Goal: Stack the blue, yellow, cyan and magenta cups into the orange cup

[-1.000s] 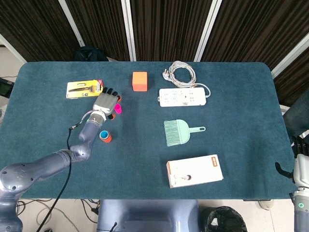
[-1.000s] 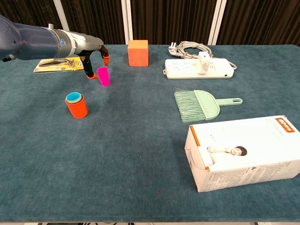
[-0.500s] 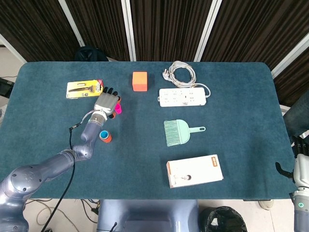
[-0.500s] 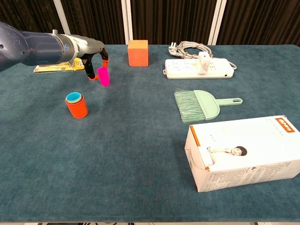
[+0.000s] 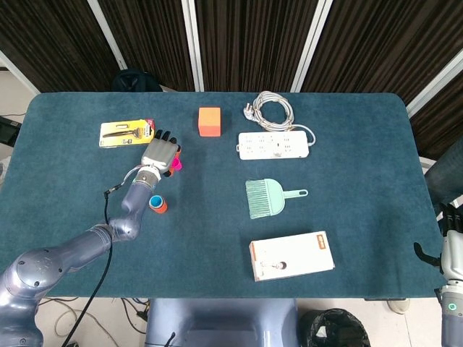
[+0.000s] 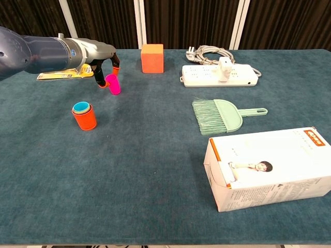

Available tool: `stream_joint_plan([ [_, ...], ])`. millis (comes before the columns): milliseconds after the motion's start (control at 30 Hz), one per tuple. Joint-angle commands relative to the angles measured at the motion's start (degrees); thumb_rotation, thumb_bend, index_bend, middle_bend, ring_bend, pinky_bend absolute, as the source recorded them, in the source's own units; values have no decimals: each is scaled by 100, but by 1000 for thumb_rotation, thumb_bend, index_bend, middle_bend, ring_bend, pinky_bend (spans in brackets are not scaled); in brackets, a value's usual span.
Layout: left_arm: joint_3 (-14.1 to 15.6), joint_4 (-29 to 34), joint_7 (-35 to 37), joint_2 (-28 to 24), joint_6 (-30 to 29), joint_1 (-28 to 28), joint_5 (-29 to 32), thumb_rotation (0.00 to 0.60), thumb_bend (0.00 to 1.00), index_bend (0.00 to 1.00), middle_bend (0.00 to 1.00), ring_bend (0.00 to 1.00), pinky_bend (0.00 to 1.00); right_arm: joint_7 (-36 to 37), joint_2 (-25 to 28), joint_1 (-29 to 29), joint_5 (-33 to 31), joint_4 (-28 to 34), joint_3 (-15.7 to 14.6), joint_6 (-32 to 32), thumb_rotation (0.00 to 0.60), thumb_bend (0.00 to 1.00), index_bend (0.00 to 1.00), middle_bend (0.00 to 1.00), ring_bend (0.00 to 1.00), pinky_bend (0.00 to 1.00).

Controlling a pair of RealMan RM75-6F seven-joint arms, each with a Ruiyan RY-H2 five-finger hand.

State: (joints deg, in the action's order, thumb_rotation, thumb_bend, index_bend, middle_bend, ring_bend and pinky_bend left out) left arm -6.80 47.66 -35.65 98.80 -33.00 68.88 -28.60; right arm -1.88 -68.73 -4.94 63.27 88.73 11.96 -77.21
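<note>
The orange cup (image 6: 84, 117) stands upright on the blue cloth, with cyan and blue rims of nested cups showing at its top; in the head view the orange cup (image 5: 158, 204) sits just beside my left forearm. The magenta cup (image 6: 114, 84) is behind it and leans to the left. My left hand (image 6: 103, 66) hangs over the magenta cup (image 5: 176, 164), dark fingers (image 6: 99, 78) spread to either side and close against it; no firm grip shows. My right hand (image 5: 450, 249) hangs off the table's right edge, its fingers hard to make out.
An orange block (image 6: 152, 57), a white power strip (image 6: 219, 75) and a coiled cable (image 6: 207, 51) lie along the back. A green dustpan brush (image 6: 220, 115) and a white box (image 6: 269, 168) lie to the right. A yellow tool pack (image 5: 127, 133) is left of my hand.
My left hand has lowered and closed in around the magenta cup, which still leans to the left. The orange stack and the right hand have not moved.
</note>
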Motion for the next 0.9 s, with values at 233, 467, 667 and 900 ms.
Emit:
stream_joint_plan([
  [233,-85,167,38,-77,-123,13,-98,600,361,462,198,0,0,33,13,8,23,6,-1,-5,600,343,51,44,77,36],
  [467,-223,1246,255,-719,-604,-133,-548,600,361,460,199,0,0,70,27,15,41,17,5,-17,600,343,51,44,77,36],
  [667,-133,2805,427,-1724,-1162,-560,-1013,600,360,459,198,0,0,114,50,31,99,67,1,-54,600,343,51,44,77,36],
  [900,126,4696,644,-3112,-1710,-1196,-1515,600,360,459,198,0,0,149,99,59,225,181,-32,-124,600,344,51,44,77,36],
])
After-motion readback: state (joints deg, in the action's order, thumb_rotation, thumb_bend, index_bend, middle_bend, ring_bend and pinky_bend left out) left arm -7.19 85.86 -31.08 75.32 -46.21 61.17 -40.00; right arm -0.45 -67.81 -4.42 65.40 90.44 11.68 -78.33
